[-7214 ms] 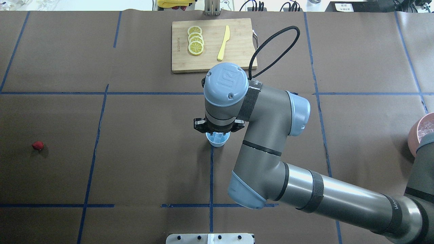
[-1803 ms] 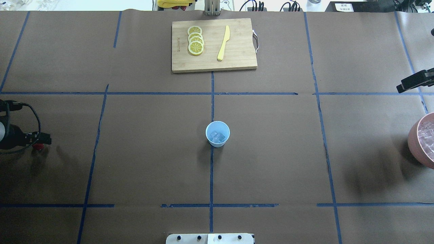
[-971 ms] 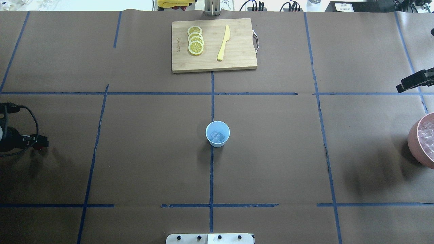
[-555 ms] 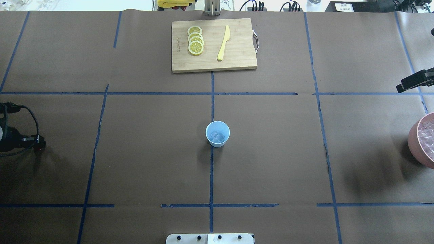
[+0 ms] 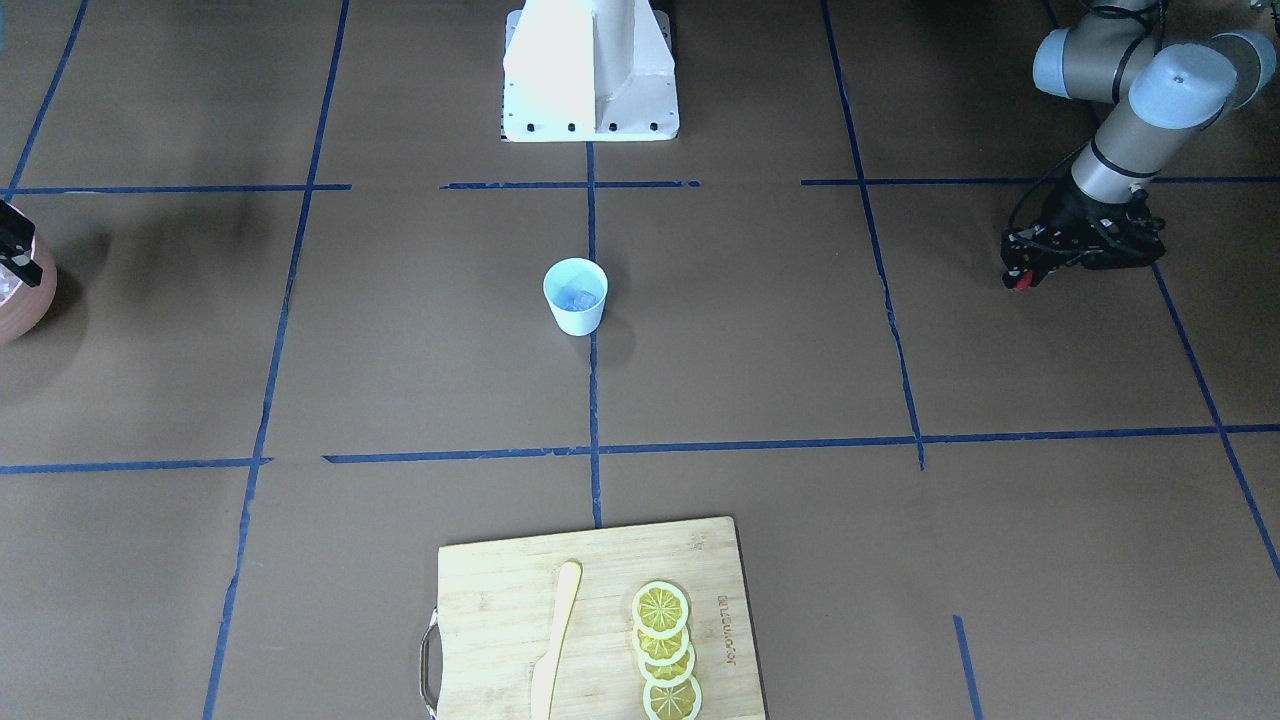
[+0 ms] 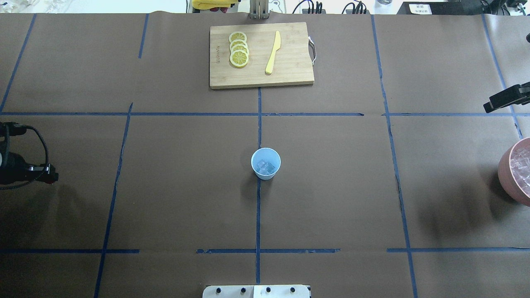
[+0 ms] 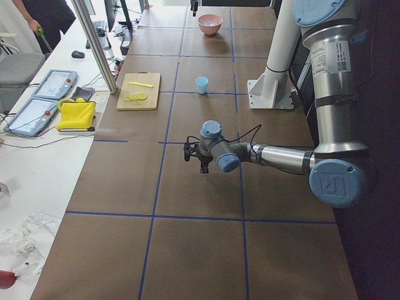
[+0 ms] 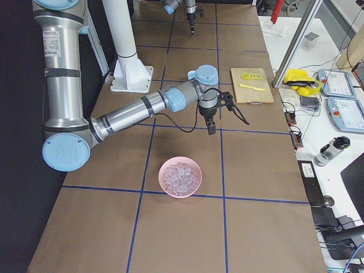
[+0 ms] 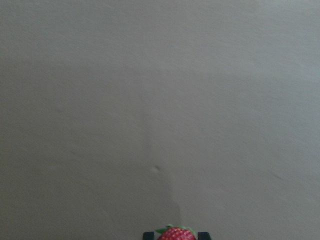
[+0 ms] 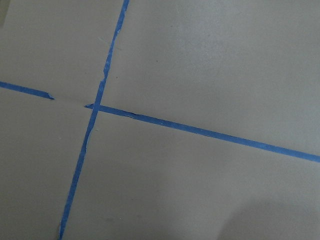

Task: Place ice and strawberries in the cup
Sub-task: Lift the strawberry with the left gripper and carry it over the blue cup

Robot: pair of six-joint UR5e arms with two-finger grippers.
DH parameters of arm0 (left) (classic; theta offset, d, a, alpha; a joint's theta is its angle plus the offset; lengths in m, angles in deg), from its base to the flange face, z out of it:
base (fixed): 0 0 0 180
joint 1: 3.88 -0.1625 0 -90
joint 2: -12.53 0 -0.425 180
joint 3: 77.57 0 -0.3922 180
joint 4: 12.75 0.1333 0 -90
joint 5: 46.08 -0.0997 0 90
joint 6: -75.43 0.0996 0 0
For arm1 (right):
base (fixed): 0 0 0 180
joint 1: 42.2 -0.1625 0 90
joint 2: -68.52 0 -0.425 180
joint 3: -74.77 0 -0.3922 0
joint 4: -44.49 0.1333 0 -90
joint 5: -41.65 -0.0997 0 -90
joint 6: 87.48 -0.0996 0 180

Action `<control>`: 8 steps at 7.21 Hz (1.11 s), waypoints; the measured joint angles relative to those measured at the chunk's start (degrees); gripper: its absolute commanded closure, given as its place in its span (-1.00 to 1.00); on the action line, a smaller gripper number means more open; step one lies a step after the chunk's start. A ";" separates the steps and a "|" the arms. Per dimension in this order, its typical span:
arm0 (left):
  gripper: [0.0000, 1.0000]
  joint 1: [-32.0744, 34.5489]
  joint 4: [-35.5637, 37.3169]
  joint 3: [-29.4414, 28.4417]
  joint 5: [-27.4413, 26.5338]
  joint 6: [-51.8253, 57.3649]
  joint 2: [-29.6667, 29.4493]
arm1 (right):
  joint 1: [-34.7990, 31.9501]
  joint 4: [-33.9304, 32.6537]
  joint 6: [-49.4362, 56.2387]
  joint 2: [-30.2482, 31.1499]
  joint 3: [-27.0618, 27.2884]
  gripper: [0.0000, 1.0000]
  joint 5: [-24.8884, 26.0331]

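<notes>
The pale blue cup [image 6: 266,163] stands upright at the table's middle with ice [image 6: 265,167] in it; it also shows in the front view [image 5: 575,295]. My left gripper [image 6: 52,179] is at the far left edge, shut on the red strawberry [image 9: 176,233]. The left wrist view shows the berry between the two fingertips, held above bare table. The berry shows as a red spot in the front view [image 5: 1018,283]. My right gripper [image 8: 210,128] hangs over the table near the right edge, apart from the cup. I cannot tell whether it is open or shut.
A pink bowl [image 6: 506,170] of ice cubes sits at the right edge, in front of the right gripper. A wooden cutting board [image 6: 292,70] at the back middle carries lemon slices [image 6: 239,49] and a yellow knife [image 6: 273,53]. Blue tape lines cross the brown table cover.
The right arm has left the cup and drawn back to the right edge, and ice now lies in the cup. The left gripper has come in and shut on the strawberry.
</notes>
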 measured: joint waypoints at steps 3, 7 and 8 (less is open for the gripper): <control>1.00 2.85 23.85 12.70 4.78 0.09 -8.09 | -3.46 0.04 2.03 2.11 -0.42 -0.99 -1.78; 1.00 -4.75 55.49 14.43 2.46 -8.26 -37.69 | -12.39 0.08 16.30 4.77 -7.73 -0.99 -5.03; 1.00 -7.79 56.15 12.06 0.61 -12.29 -42.48 | -14.18 0.16 19.32 4.91 -10.23 -0.99 -5.35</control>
